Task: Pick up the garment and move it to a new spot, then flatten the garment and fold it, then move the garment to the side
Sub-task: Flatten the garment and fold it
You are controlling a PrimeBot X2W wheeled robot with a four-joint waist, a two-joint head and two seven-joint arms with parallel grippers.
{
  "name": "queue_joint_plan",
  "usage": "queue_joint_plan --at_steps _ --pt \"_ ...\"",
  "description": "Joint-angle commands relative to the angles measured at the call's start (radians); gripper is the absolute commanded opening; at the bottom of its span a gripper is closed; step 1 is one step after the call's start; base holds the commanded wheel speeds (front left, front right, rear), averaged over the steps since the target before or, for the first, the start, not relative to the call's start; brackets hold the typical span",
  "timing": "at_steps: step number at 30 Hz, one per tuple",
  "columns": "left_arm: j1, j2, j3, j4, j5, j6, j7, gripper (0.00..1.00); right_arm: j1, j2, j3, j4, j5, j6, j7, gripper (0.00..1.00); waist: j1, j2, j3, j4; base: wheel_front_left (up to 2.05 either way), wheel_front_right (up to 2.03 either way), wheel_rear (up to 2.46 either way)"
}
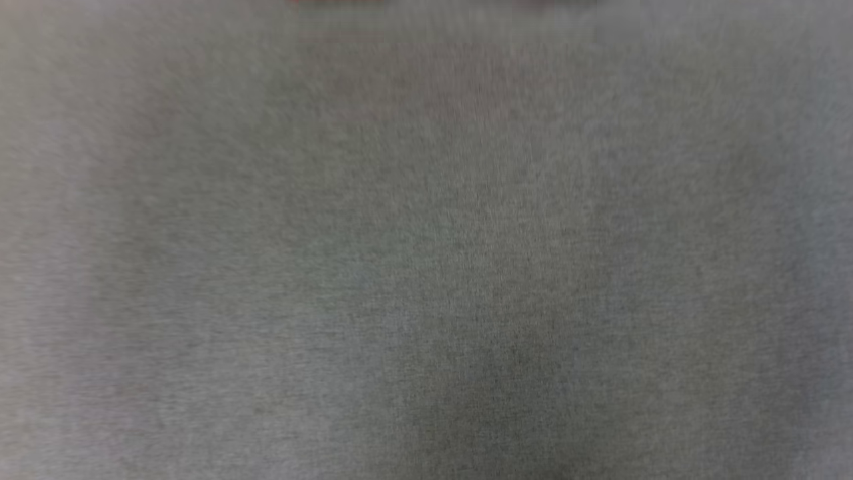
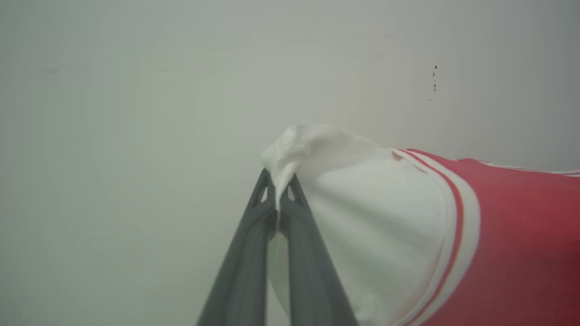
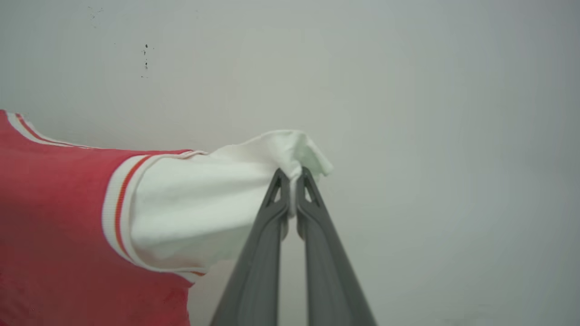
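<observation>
The garment [image 2: 507, 235] is a red T-shirt with white short sleeves and red-and-white stripe trim at the seams. In the left wrist view my left gripper [image 2: 277, 183] is shut on the bunched tip of one white sleeve [image 2: 376, 208], the red body stretching off to the right. In the right wrist view my right gripper [image 3: 292, 179] is shut on the tip of the other white sleeve [image 3: 199, 203], with the red body [image 3: 54, 226] reaching to the left edge. The shirt is held spread between the two grippers, in front of a pale plain surface.
The head view is a blurred grey-green fabric-like surface [image 1: 426, 267] with a faint reddish strip at the top edge [image 1: 333, 3]. A few small dark specks [image 2: 434, 83] mark the pale surface behind the shirt, seen as specks [image 3: 145, 61] from the right wrist.
</observation>
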Motion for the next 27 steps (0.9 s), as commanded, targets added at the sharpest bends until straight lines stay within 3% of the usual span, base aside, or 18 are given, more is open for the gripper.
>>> queue_joint_plan --at_steps 1,14,27 --pt "-0.016 0.006 0.007 0.011 0.006 0.003 -0.012 0.00 -0.016 0.013 0.003 0.011 0.002 -0.001 -0.013 0.00 -0.0001 -0.0001 0.089 -0.027 0.00 0.00 0.00" --pt "-0.153 -0.023 0.025 0.124 0.006 0.002 -0.155 0.00 -0.182 0.075 0.095 0.163 0.023 -0.001 -0.212 0.00 -0.0001 -0.0001 0.277 -0.062 0.00 0.00 0.00" --pt "-0.011 -0.068 0.036 0.195 -0.043 -0.032 -0.281 0.00 -0.098 0.044 0.195 0.279 0.109 -0.001 -0.286 0.00 -0.0001 -0.0001 0.248 -0.022 0.00 0.00 0.00"
